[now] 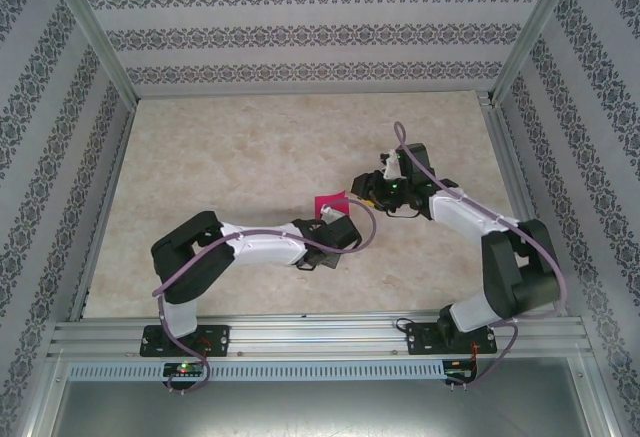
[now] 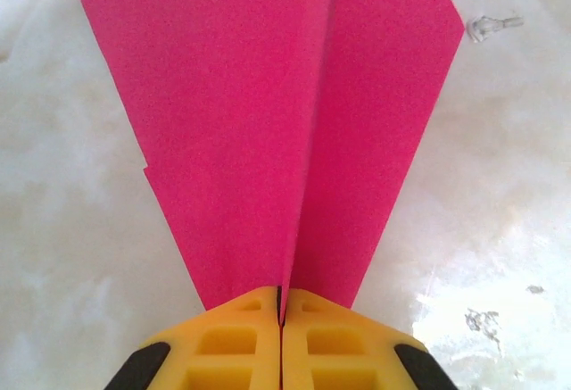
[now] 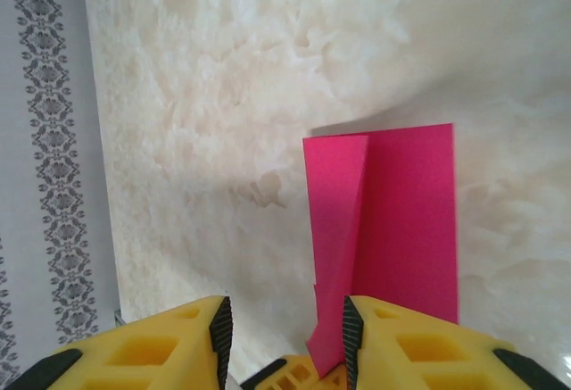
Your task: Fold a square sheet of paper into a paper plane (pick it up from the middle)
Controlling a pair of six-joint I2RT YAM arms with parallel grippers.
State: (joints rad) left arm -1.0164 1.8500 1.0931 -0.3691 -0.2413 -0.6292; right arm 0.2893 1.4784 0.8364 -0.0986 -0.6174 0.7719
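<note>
The square sheet of paper now stands as a magenta-pink paper plane [image 2: 268,113], a narrow dart with a centre crease. My left gripper [image 2: 282,308] is shut on its narrow end at the crease, and the wings spread away from the yellow fingers [image 2: 232,345]. In the top view the paper plane [image 1: 331,201] sticks up above the left gripper [image 1: 330,219] at mid-table. My right gripper [image 1: 366,186] is just right of it. In the right wrist view the right gripper [image 3: 285,327] is open, and the paper plane [image 3: 397,220] rises beside its right finger [image 3: 419,345].
The beige marbled table [image 1: 250,157] spreads around both arms. Patterned walls [image 1: 300,32] and a metal frame [image 1: 95,42] enclose it. A small white fleck [image 2: 493,26] lies on the table past the paper's right corner. An aluminium rail [image 1: 320,335] runs along the near edge.
</note>
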